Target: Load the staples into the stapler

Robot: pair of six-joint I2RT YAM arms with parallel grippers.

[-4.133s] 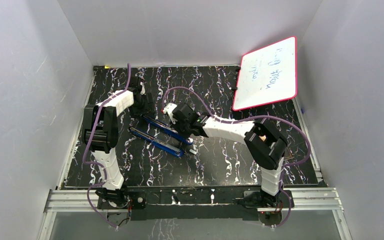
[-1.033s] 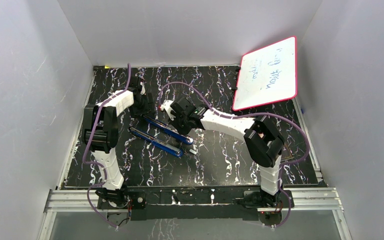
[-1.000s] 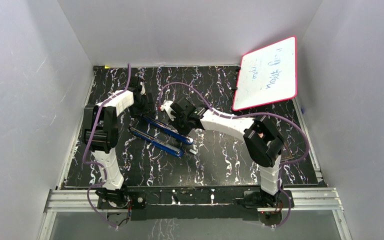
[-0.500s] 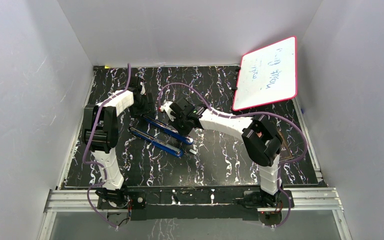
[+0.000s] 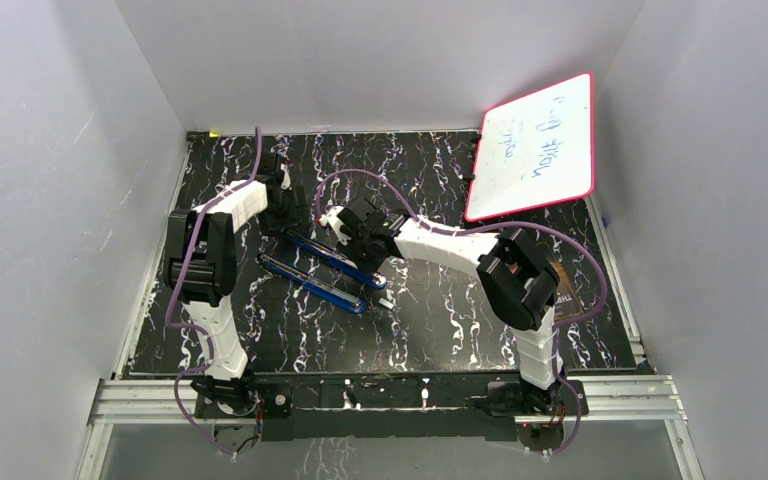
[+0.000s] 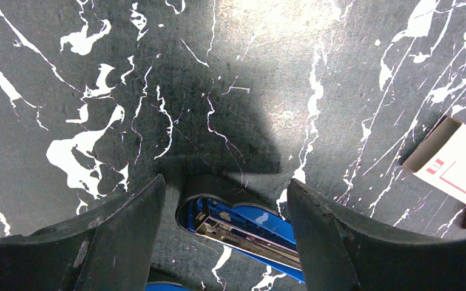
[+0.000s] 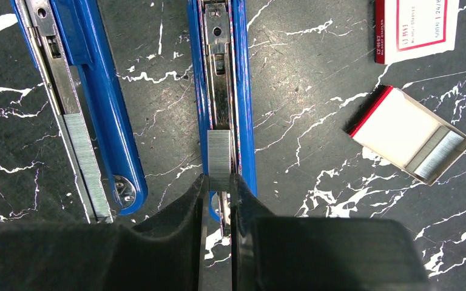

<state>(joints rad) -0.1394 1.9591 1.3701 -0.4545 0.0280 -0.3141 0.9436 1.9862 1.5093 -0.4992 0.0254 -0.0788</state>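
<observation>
Blue stapler unmoved; right fingers have crept leftward.

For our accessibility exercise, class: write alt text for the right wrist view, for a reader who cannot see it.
The right gripper pinches a short grey staple strip, jaws nearly shut on it, over the open channel of a blue stapler. A second blue stapler lies open to the left; an open tray of staples lies to the right.

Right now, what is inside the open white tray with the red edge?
In the open tray, a few strips of staples lie along one end. The remaining floor looks bare white. Whether anything sits under those strips cannot be seen.
</observation>
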